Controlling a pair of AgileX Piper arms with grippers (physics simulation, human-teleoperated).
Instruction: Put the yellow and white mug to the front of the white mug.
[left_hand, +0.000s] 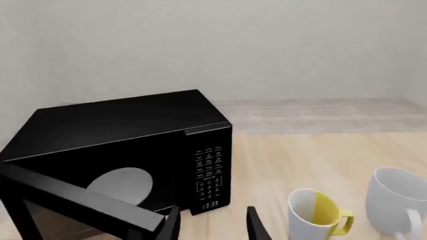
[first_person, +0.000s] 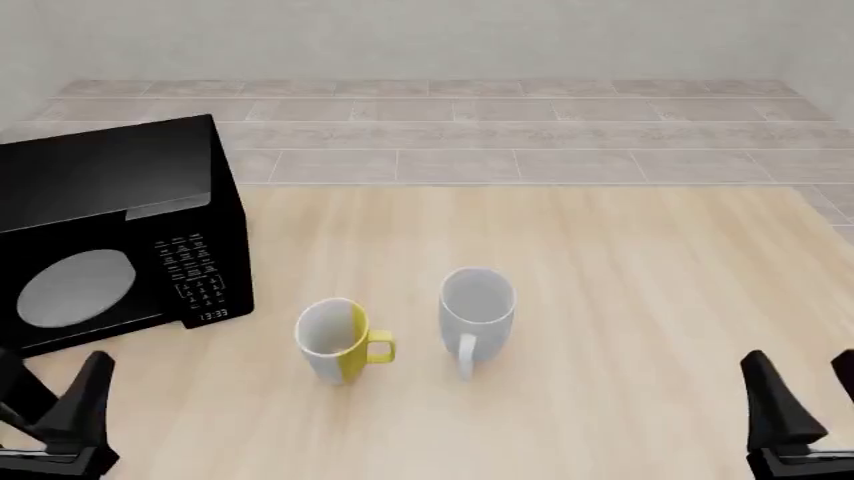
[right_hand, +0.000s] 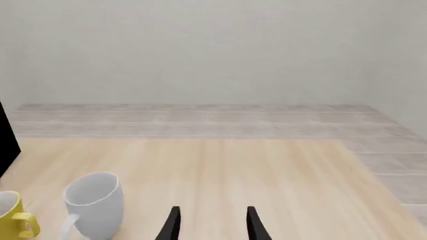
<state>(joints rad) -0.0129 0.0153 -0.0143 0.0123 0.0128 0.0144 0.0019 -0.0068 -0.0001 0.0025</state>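
Yellow and white mug (first_person: 336, 341) upright mid-table (first_person: 627, 300), handle pointing at the table's right edge. White mug (first_person: 475, 310) just beside it, handle toward near edge. Left gripper (left_hand: 212, 224) and right gripper (right_hand: 210, 224) both spread, empty, near the front corners.

Yellow and white mug (first_person: 334, 340) stands just left of white mug (first_person: 475, 312), apart (both upright). Black microwave (first_person: 118, 235) far left, door open.
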